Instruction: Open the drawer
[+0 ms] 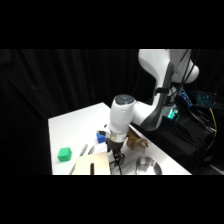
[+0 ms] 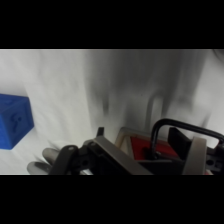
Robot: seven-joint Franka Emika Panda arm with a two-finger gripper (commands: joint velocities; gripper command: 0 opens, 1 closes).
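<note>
The drawer (image 1: 93, 164) belongs to a small pale cream box at the table's front edge, partly cut off by the picture's bottom. My gripper (image 1: 117, 160) hangs straight down at the box's right side, close against it. In the wrist view the drawer's black wire handle (image 2: 161, 126) arches up right in front of the gripper (image 2: 186, 148), and reddish-brown wood (image 2: 142, 150) shows just behind the handle. The gripper is open and does not hold the handle.
A green cube (image 1: 64, 154) sits left of the box, with metal tongs (image 1: 83, 149) between them. A blue cube (image 1: 101, 136) (image 2: 13, 120) lies behind the gripper, a brown object (image 1: 136, 142) to its right, and a round metal bowl (image 1: 147, 165) at the front right.
</note>
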